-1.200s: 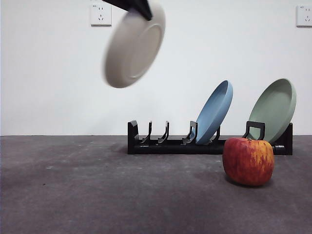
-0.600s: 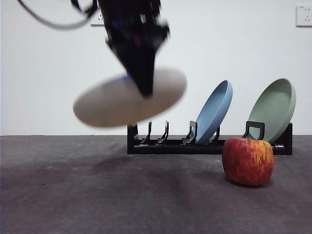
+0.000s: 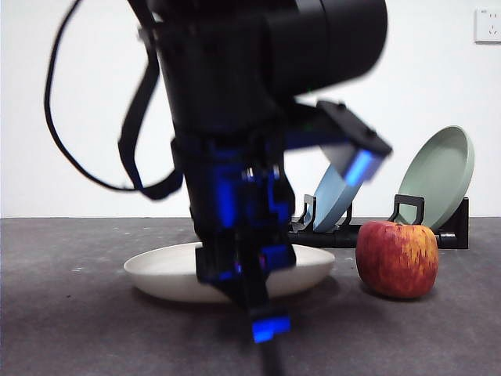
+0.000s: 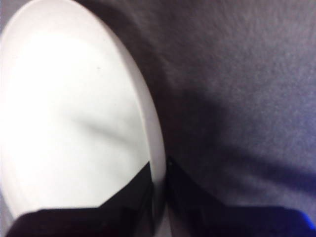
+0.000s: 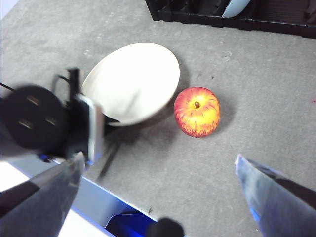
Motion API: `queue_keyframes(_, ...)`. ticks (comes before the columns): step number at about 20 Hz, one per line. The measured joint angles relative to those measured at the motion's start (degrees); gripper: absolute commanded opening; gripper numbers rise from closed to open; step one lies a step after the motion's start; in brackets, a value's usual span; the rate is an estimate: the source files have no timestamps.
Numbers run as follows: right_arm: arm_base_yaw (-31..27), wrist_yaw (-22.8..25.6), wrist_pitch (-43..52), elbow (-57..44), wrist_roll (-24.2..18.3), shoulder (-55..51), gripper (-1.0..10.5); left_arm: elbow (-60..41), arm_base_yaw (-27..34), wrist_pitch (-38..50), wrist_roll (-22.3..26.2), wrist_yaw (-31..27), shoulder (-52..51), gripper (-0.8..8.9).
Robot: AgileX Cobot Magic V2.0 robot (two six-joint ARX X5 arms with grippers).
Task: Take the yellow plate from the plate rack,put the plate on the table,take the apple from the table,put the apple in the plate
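Fingers of left gripper [image 4: 159, 185] pinch yellow plate [image 4: 69, 123] rim, on table [image 4: 237, 74].

The front view looks level across the table [image 3: 78, 329] from low and close, the left wrist view sits just over the yellow plate [image 4: 74, 123], and the right wrist view looks down from high, sharing plate and apple [image 5: 197, 111] near its centre.

Three plates show: one yellow plate [image 3: 168, 274], one blue plate [image 3: 333, 200], one green plate [image 3: 442, 176]. There is one apple [image 3: 397, 258], one rack [image 3: 368, 233], and two wall sockets, one [image 3: 488, 25] in plain sight.
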Motion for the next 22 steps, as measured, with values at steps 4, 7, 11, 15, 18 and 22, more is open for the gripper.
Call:
queue_keyframes(4,0.00,-0.02,0.00,0.00,0.00,0.00,6.3,0.09,-0.35,0.63,-0.83,0.61,0.92,0.41)
queue_keyframes(7,-0.02,-0.02,0.00,0.00,0.00,0.00,6.3,0.22,-0.37,0.59,-2.97,1.88,0.83,2.80)
queue_keyframes(11,0.00,-0.02,0.00,0.00,0.00,0.02,6.3,0.59,-0.31,0.79,-3.98,1.73,-0.04,2.92)
queue_keyframes(15,0.00,-0.02,0.02,0.00,0.02,0.79,6.3,-0.11,-0.52,-1.31,-5.07,4.44,-3.85,2.92)
queue_keyframes(18,0.00,0.00,1.20,0.00,0.02,3.08,6.3,0.55,-0.55,-3.17,-7.56,7.04,-12.41,2.92)
queue_keyframes(22,1.18,0.02,9.75,0.04,1.49,9.70,6.3,4.50,-0.57,-5.53,-13.18,15.28,-25.16,2.92)
